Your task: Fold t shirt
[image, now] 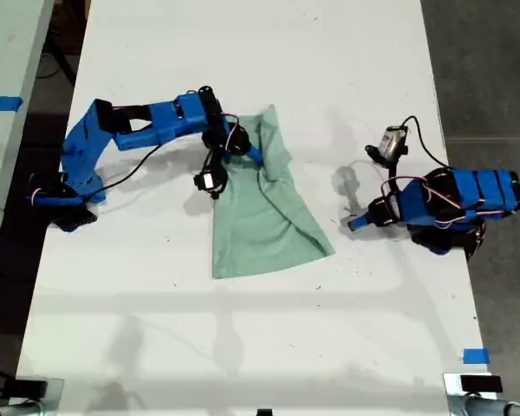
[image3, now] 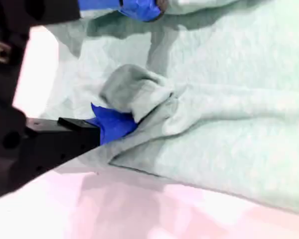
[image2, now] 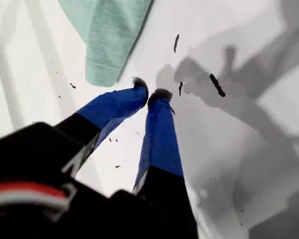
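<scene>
The pale mint-green t shirt [image: 264, 217] lies wrinkled and partly folded on the white table [image: 243, 347], near its middle in the exterior view. My second gripper [image: 247, 152] rests on the shirt's upper part. In the second wrist view it [image3: 127, 64] is open, and a bunched fold of the t shirt [image3: 229, 124] drapes over one blue finger [image3: 112, 124]. My first gripper [image: 354, 224] is at the exterior view's right, a short way from the shirt's hem corner. It [image2: 149, 93] is shut on nothing, tips touching, just above bare table, with the shirt's corner [image2: 109, 35] ahead of it.
Black marks [image2: 217, 84] dot the table beside the first gripper. A strip of blue tape [image: 475, 355] sits at the table's near edge on the exterior view's right. A second table [image: 4, 130] stands beyond the exterior view's left edge. Dark floor [image: 490, 69] borders the right.
</scene>
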Controlling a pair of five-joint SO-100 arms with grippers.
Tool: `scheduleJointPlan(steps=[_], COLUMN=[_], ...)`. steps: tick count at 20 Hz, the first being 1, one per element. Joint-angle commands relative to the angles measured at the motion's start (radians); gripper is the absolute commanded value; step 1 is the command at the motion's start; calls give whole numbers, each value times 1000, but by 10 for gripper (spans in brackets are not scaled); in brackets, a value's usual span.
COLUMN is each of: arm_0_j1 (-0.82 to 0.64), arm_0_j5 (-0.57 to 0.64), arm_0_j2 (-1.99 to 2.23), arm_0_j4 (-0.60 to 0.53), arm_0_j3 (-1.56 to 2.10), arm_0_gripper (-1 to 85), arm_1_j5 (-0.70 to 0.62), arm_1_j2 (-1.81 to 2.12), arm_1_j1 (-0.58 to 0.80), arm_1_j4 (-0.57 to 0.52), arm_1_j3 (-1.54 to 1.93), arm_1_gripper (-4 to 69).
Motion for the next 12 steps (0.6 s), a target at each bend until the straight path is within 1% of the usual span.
scheduleJointPlan(steps=[1,2,5,7,8,9,12], arm_0_j1=[44,44,60,92,124,176,382], arm_0_j5=[-57,-89,-189,-299,-377,-457,-686], arm_0_j2=[328,428,825,1062,1170,1276,1588], arm_0_j4=[94,150,155,155,153,126,-49], arm_0_j3=[-55,-51,187,410,537,681,1141], arm_0_gripper=[306,297,278,267,259,253,187], arm_1_j5=[-14,-14,-12,-12,-12,-12,-12], arm_1_j2=[8,8,8,8,8,8,8], arm_1_j1=[-3,-3,-3,-3,-3,-3,-2], arm_1_j4=[-21,-21,-21,-21,-21,-21,-21], arm_1_j3=[60,60,60,60,60,60,60], arm_1_gripper=[47,48,48,48,48,48,49])
